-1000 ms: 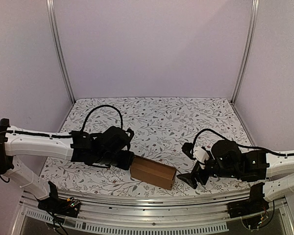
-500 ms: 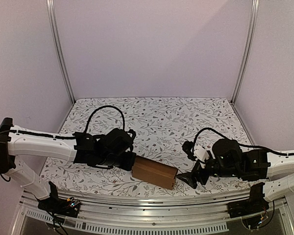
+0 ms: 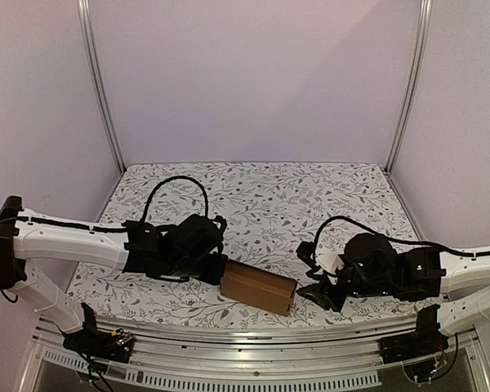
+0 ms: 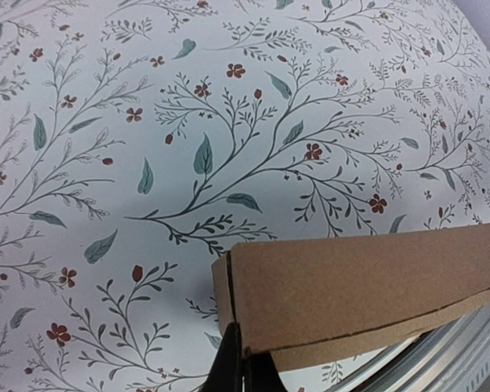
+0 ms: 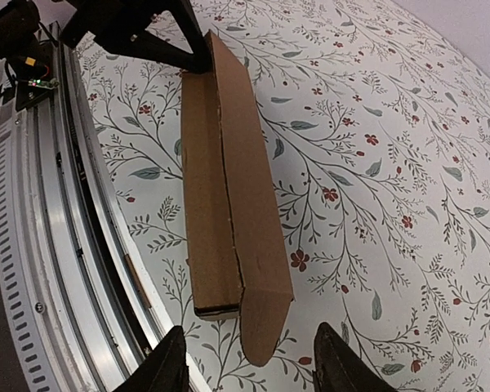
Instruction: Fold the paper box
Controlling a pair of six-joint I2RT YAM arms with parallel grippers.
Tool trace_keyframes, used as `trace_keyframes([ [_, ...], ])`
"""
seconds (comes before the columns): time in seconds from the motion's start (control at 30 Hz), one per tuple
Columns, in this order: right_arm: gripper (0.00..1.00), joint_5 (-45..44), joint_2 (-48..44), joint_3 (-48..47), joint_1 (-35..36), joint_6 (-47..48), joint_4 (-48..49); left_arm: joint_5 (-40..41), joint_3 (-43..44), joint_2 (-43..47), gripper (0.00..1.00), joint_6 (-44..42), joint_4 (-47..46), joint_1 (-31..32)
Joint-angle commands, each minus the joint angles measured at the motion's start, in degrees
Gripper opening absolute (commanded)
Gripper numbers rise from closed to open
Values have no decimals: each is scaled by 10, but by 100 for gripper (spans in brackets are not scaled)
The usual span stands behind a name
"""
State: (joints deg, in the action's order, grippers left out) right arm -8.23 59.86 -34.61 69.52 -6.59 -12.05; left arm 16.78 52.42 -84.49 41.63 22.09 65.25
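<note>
Two wrist views split it: left end effector (image 4: 243, 369) pinches the paper box (image 4: 351, 294) corner, right end effector (image 5: 251, 351) open

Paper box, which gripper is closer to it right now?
Left. The left gripper is pinched shut on the left end of the paper box; the right gripper sits just off its right end, jaws apart.

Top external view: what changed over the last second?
The right tool edged left toward the right end of the paper box and its jaws narrowed, gripping nothing. The left tool nudged the box slightly right. Unchanged: the left tool is clamped on the box's left end.
</note>
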Motion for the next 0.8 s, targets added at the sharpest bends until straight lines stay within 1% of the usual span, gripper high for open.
trace_keyframes([
  [0.0, 48, -13, 20, -21, 9, 4, -29, -1, 9, -11, 0, 1, 22, 11],
  [0.13, 44, -39, 30, -21, 17, 2, -34, 2, 8, -12, 0, 4, 22, 12],
  [0.3, 31, -47, 47, -29, 19, 0, -34, 6, 7, -12, 0, 7, 18, 14],
  [0.43, 25, -56, 64, -36, 21, 2, -36, 5, 7, -14, 0, 6, 16, 14],
  [0.6, 13, -69, 80, -48, 25, 3, -36, 7, 4, -9, 0, 6, 16, 15],
  [0.67, 8, -73, 86, -52, 26, 1, -35, 8, 4, -7, 0, 7, 16, 16],
  [0.77, 3, -79, 95, -59, 27, -2, -33, 7, 4, -6, 0, 9, 17, 17],
])
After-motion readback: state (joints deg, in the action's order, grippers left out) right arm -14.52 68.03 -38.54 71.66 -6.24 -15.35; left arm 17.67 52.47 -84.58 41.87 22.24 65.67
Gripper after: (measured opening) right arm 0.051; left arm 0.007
